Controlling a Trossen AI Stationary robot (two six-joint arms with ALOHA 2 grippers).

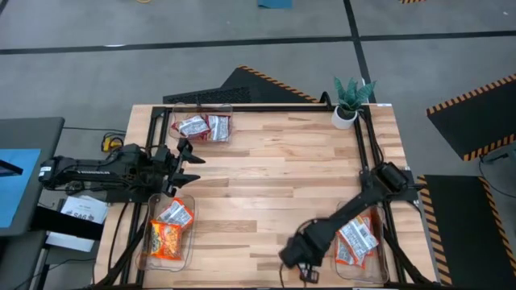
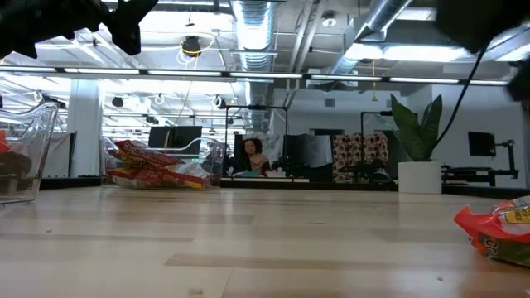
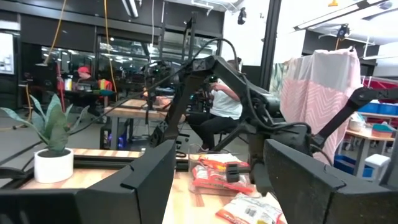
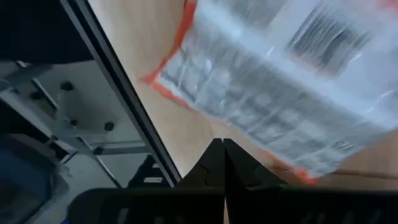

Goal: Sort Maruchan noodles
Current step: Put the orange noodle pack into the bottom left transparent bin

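My left gripper (image 1: 187,159) is open and empty above the table's left side, between two clear bins; in the left wrist view (image 3: 217,186) its fingers stand wide apart. The far-left bin (image 1: 173,113) holds silver-white noodle packets (image 1: 205,127). The near-left bin (image 1: 147,242) holds orange packets (image 1: 168,229). The near-right bin (image 1: 379,262) holds silver-white packets (image 1: 356,240). My right gripper (image 1: 297,259) is shut near the table's near edge. A silver-white packet with an orange border (image 4: 273,81) lies just beyond its tips (image 4: 222,144). One packet (image 2: 497,230) lies on the table. My right gripper's shut fingertips (image 4: 217,155) stand right by the orange-bordered edge (image 4: 186,102) of the silver-white packet. I cannot tell whether they touch it.
A potted plant (image 1: 351,101) stands at the far right corner. A black frame rail (image 1: 266,108) runs round the table. The table's middle (image 1: 274,177) is bare wood. A person (image 2: 251,156) sits in the room behind.
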